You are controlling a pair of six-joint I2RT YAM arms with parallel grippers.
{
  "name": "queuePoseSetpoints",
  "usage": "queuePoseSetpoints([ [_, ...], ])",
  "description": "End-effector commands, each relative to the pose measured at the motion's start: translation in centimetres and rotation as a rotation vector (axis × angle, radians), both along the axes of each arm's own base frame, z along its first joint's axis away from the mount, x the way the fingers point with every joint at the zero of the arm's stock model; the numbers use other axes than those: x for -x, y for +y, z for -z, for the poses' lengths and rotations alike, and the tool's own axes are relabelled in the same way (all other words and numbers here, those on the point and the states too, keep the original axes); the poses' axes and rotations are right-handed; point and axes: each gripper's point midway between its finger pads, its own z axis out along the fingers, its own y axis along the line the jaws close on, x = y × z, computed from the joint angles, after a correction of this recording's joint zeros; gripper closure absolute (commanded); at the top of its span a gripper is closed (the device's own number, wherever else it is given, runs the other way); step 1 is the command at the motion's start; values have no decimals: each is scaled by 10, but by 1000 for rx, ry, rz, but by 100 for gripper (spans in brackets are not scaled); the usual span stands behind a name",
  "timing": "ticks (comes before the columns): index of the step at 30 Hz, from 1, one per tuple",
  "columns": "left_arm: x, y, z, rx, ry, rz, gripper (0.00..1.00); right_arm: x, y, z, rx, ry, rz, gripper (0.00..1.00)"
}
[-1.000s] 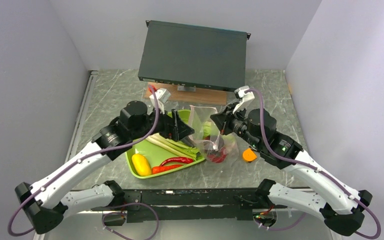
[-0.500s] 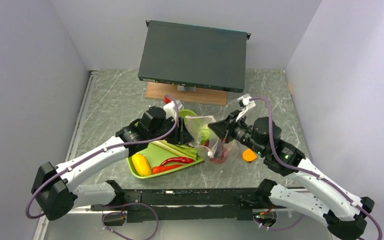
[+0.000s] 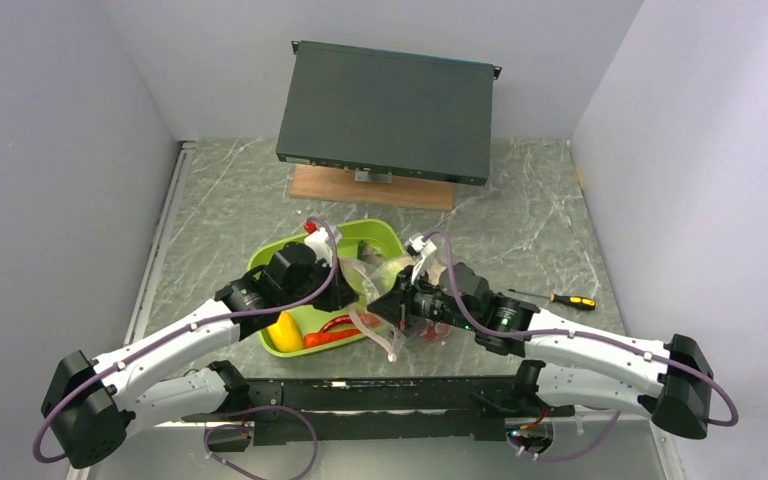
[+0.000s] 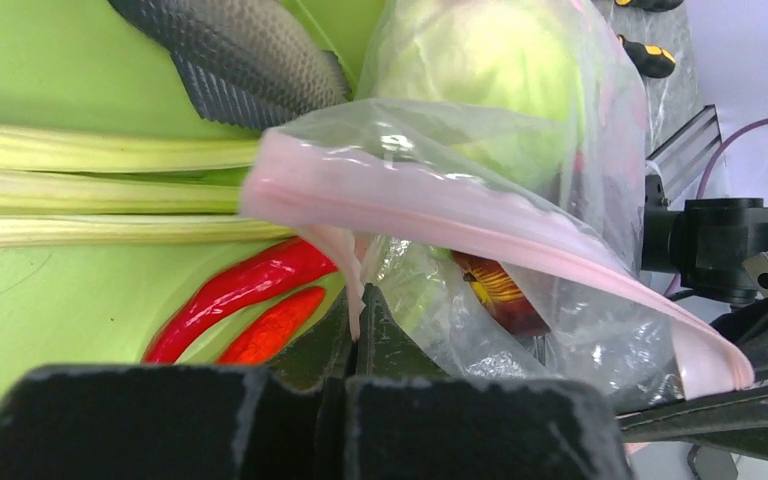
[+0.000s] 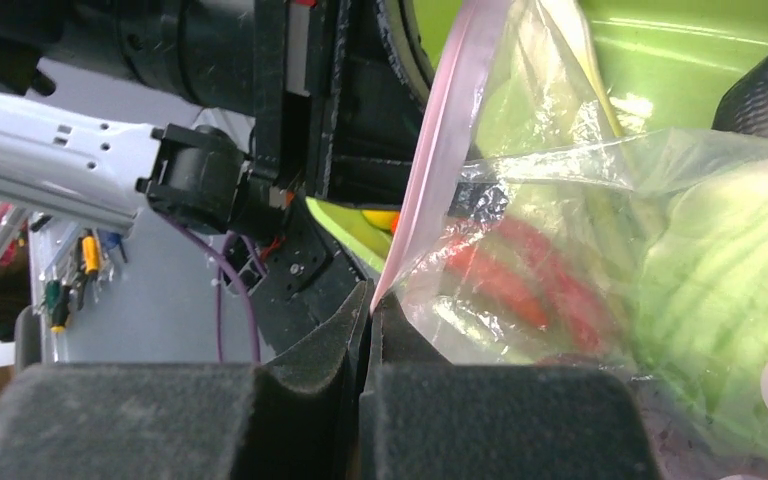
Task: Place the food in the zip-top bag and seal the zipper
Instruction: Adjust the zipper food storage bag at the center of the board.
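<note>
The clear zip-top bag (image 3: 385, 285) hangs between my two grippers over the front right of the lime-green tray (image 3: 375, 235). My left gripper (image 4: 358, 300) is shut on the pink zipper (image 4: 460, 215) at one side of the bag's mouth. At the other side, my right gripper (image 5: 370, 295) is shut on the zipper (image 5: 440, 150). The mouth gapes open. A pale green cabbage (image 4: 490, 60) and a dark bulb (image 4: 495, 290) lie inside the bag. On the tray are green stalks (image 4: 90, 190), a grey fish (image 4: 230, 50), a red chilli, an orange-red carrot and a yellow fruit (image 3: 282, 332).
A yellow-and-black screwdriver (image 3: 565, 299) lies on the marble table to the right. A dark flat box (image 3: 385, 110) leans on a wooden block (image 3: 370, 188) at the back. Grey walls close in both sides.
Both arms have pulled toward the near edge, bringing the bag left over the tray's front. My left gripper has shut on the bag's zipper edge. The right stayed shut.
</note>
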Motion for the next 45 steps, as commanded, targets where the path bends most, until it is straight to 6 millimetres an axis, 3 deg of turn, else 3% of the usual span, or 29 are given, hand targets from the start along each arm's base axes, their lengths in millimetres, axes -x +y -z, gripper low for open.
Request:
queuePoseSetpoints([
  [1,-14,-3,-14,17,-54,-38,100,-17,16,-38,-51,-98,32,100],
  [5,-20,5,-12,-29,-72,-74,100,-20,36,-37,-19,-105,11,100],
  [9,-24,22,-6,-86,-90,-136,100,-7,63,-21,-50,-85,-66,100],
  [11,-23,30,-2,-97,-98,-157,100,-6,68,-7,-31,-92,-59,100],
  [14,-20,35,6,-88,-108,-167,100,-10,68,10,7,-97,-42,100],
  [18,-18,35,11,-79,-105,-161,100,-21,64,18,54,-118,9,100],
  [22,-19,34,5,-79,-118,-155,100,-29,55,3,73,-154,53,100],
  [25,-21,28,-10,-54,-139,-132,100,-36,38,-18,75,-201,112,100],
  [27,-21,17,-31,-10,-159,-94,100,-45,22,-32,89,-230,173,100],
  [31,-16,-21,-86,114,-193,72,100,-66,-21,-51,125,-267,304,100],
  [36,-11,-74,-139,230,-222,219,100,-99,-84,-49,162,-243,469,100],
  [41,-15,-121,-173,360,-195,288,100,-114,-138,-70,209,-239,632,100],
  [45,-25,-144,-191,425,-155,264,100,-125,-174,-78,349,-195,781,100],
])
